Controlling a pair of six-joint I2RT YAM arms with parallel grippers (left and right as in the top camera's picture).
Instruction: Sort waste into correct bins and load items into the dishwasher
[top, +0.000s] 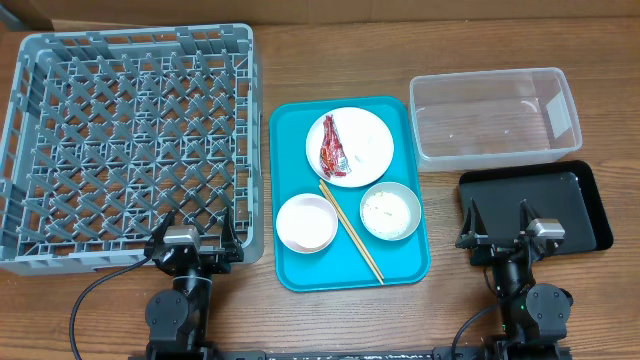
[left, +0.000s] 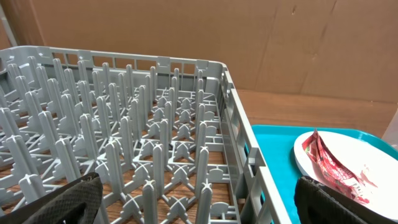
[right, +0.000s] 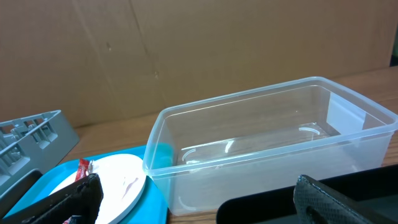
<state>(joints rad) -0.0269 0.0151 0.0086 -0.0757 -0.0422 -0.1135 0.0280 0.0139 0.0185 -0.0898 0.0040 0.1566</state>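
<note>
Centrally, teal tray (top: 292, 165): flat on the wooden table, in the middle of the overhead frame; it carries a plate, two bowls and chopsticks
White plate (top: 368, 135): upper part of the teal tray; a crumpled red-and-white wrapper (top: 334, 152) lies on its left half
Pink bowl (top: 307, 222): lower left of the teal tray; upright; nothing visible inside
Grey-green bowl (top: 405, 226): lower right of the teal tray; upright; loose rice grains (top: 385, 208) sit in its bottom
Chopsticks (top: 350, 231): a thin wooden pair lying diagonally between the two bowls; upper end just below the plate, lower end near the tray's bottom edge
Dish rack (top: 130, 140): large grey lattice crate filling the upper left; just beside the teal tray
Clear tub (top: 490, 120): upper right; right up against the teal tray
Black tray (top: 582, 205): lower right, just below the tub
Left gripper (top: 198, 228): bottom left, at the rack's lower right corner; fingers spread wide apart; holding nothing
Right gripper (top: 500, 222): bottom right, over the black tray's lower left part; fingers spread wide apart; holding nothing
</note>
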